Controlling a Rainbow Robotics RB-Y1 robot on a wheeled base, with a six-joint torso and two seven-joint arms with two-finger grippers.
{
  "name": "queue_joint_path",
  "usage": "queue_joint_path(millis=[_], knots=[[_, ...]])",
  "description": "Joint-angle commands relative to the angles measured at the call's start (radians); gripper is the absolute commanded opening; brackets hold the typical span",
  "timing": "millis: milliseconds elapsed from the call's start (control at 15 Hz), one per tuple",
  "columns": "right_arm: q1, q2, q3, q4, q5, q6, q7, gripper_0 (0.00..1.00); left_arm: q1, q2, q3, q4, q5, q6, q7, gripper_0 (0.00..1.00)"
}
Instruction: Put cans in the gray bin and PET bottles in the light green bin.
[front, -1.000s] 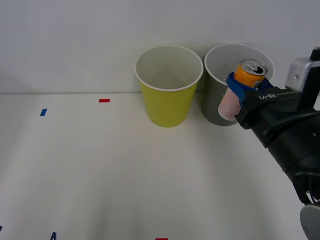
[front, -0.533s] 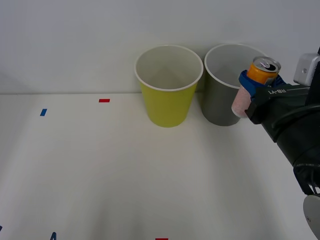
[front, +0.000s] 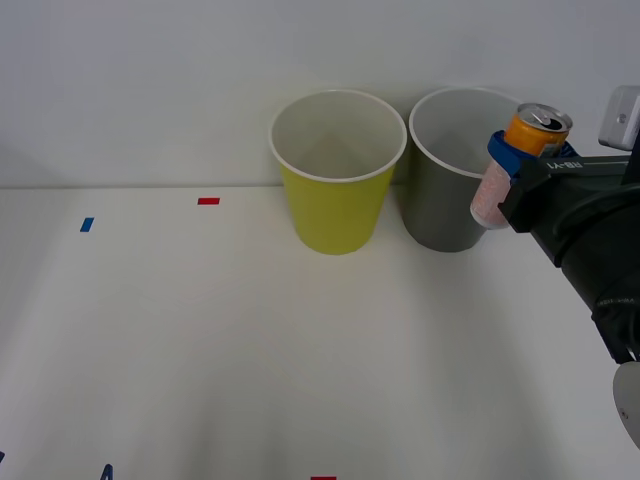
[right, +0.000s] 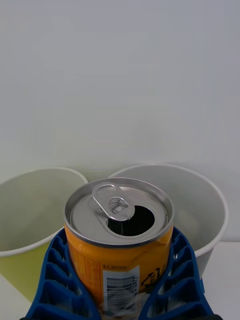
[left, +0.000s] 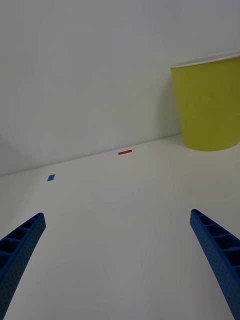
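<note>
The small orange and pale pink drink can (right: 118, 250) has a brushed silver metal top with a shiny pull tab and a glossy printed body. The ribbed blue fingers (right: 54, 280) look like matt moulded plastic. The yellow-green tapered bin (front: 336, 170) and the dark gray tapered bin (front: 440, 205) look like smooth plastic with a faint sheen. The white table (front: 250, 350) is smooth and matt.

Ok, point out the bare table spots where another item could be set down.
Free: the wide white table in front of the round yellow-green plastic bin, past the red mark and blue mark. Crowded: the far right, where the right gripper holds the orange-and-pink drink can by the dark gray plastic bin.
</note>
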Motion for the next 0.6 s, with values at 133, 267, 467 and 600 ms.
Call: queue_joint_path(millis=[133, 267, 467, 600], knots=[[-0.038, 0.006, -0.021, 0.0, -0.011, -0.03, 0.007, 0.0, 0.0, 0.0, 0.0, 0.0, 0.0, 0.0, 0.0, 1.0], [-0.042, 0.0, -0.047, 0.0, -0.06, -0.067, 0.008, 0.0, 0.0, 0.0, 0.0, 0.0, 0.0, 0.0, 0.0, 1.0], [-0.051, -0.001, -0.082, 0.0, -0.124, -0.065, 0.016, 0.0, 0.0, 0.0, 0.0, 0.0, 0.0, 0.0, 0.0, 1.0], [-0.061, -0.005, -0.094, 0.0, -0.13, -0.065, 0.017, 0.0, 0.0, 0.0, 0.0, 0.0, 0.0, 0.0, 0.0, 1.0]])
